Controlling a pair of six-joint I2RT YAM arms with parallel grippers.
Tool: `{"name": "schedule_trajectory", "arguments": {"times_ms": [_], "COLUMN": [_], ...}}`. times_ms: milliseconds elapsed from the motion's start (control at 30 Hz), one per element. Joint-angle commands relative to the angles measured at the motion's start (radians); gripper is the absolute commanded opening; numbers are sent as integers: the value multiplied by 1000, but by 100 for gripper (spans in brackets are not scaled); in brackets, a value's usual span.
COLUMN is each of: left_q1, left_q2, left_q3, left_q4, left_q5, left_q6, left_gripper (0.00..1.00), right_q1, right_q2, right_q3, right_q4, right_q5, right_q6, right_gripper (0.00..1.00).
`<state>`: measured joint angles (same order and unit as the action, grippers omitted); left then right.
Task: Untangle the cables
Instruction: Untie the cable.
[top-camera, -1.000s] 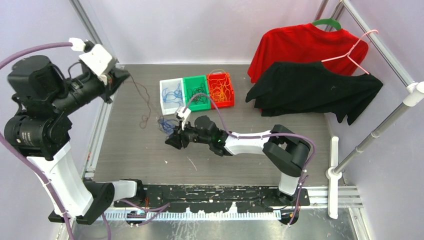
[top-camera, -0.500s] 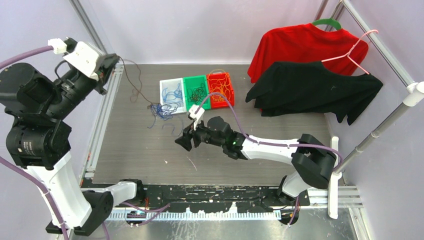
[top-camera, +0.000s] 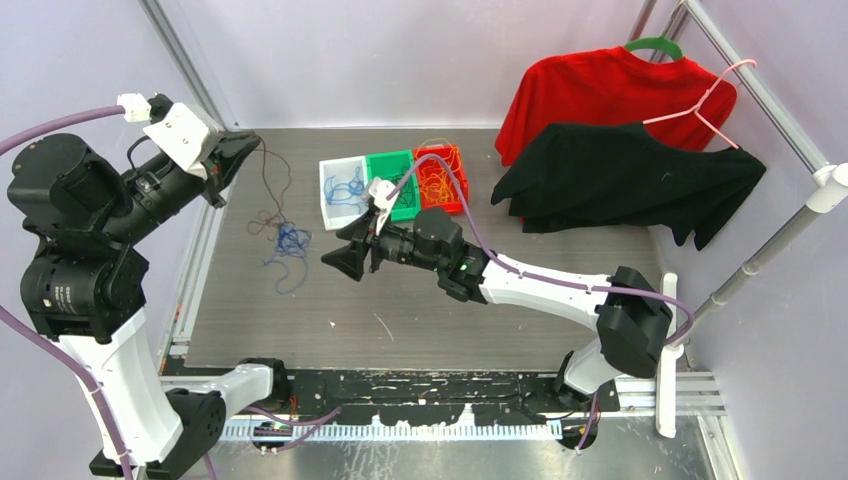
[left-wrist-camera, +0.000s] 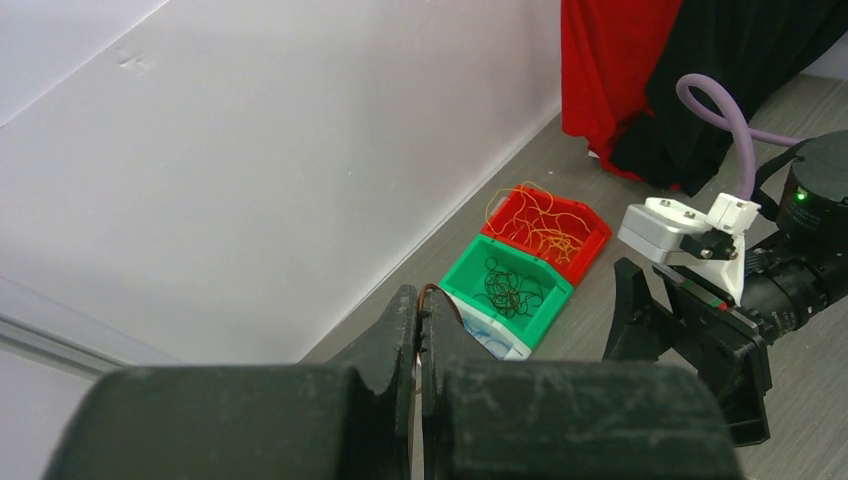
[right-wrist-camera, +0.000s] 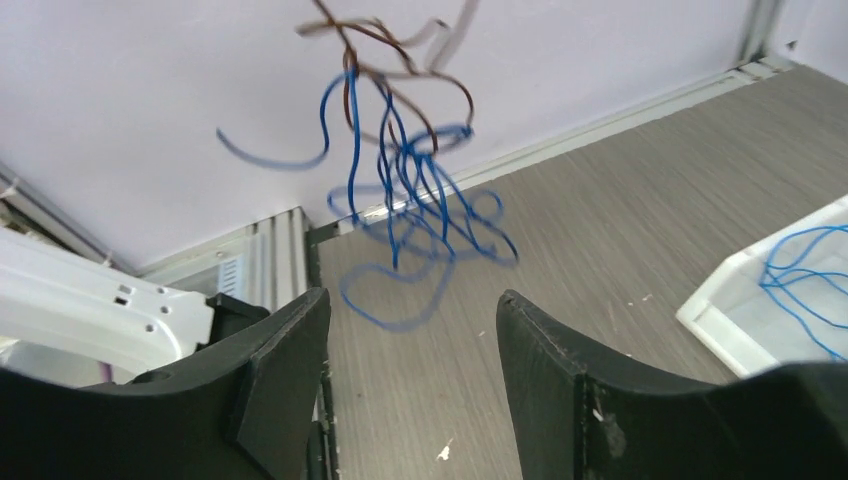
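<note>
Fingers, left gripper (top-camera: 236, 152): we are pinching the brown cable (right-wrist-camera: 345, 42) between them, fully pressed together.
Fingers, right gripper (right-wrist-camera: 415, 340): we are holding them wide apart, gripping nothing.
Blue cables (right-wrist-camera: 410, 200): they are hanging tangled on the brown cable, above the table (top-camera: 450, 310), in front of the right gripper.
Bins (top-camera: 395, 160): they are holding more cables (top-camera: 440, 182), beside the right arm (top-camera: 540, 285).

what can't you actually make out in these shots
- Right wrist: the blue cables are blurred, so how they knot with the brown cable cannot be told.
- Left wrist: the left gripper hides most of the white bin and most of the blue cables.
- Right wrist: the white bin is cut off by the right edge.
- Top external: the brown cable is too thin to trace within the tangle.
</note>
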<state>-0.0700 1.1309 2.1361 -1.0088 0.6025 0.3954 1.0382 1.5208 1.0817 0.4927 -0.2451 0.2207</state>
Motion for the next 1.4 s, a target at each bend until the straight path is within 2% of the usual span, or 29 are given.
{"name": "schedule_trajectory", "arguments": {"times_ms": [0, 100, 167, 233, 367, 433, 633, 800, 933, 1067, 1200, 1367], "left_q1": [-2, -2, -2, -2, -2, -2, -2, -3, -2, -2, -2, 5], "left_q2": [-21, -22, -21, -19, -19, -19, -19, -22, -57, -133, -166, -113], "left_q3": [-12, -15, -12, -8, -2, -1, -1, -30, -151, -358, -491, -471], "left_q4": [16, 15, 17, 16, 15, 14, 14, 13, 21, 58, 108, 178], "left_q5": [31, 34, 36, 37, 36, 35, 16, -114, -238, -317, -413, -589], "left_q6": [-13, -15, -19, -25, -21, -22, -6, 62, 131, 214, 304, 382], "left_gripper": [0, 0, 0, 0, 0, 0, 0, 0, 0, 0, 0, 0], "right_q1": [4, 3, 3, 2, 1, 2, -2, -35, -109, -193, -254, -265], "right_q2": [7, 11, 19, 24, -3, -23, -84, -181, -275, -377, -463, -522], "right_q3": [59, 73, 83, 92, 68, 53, -3, -116, -215, -285, -313, -304], "right_q4": [87, 70, 42, 10, -22, -38, -80, -52, 26, 72, 18, -153], "right_q5": [-95, -103, -82, -65, -15, 10, 80, 106, 45, -30, -74, -77], "right_q6": [50, 42, 21, -3, -32, -46, -71, 5, 124, 222, 231, 142], "right_gripper": [67, 66, 60, 48, 9, 1, 1, 1, 1, 1, 1, 1]}}
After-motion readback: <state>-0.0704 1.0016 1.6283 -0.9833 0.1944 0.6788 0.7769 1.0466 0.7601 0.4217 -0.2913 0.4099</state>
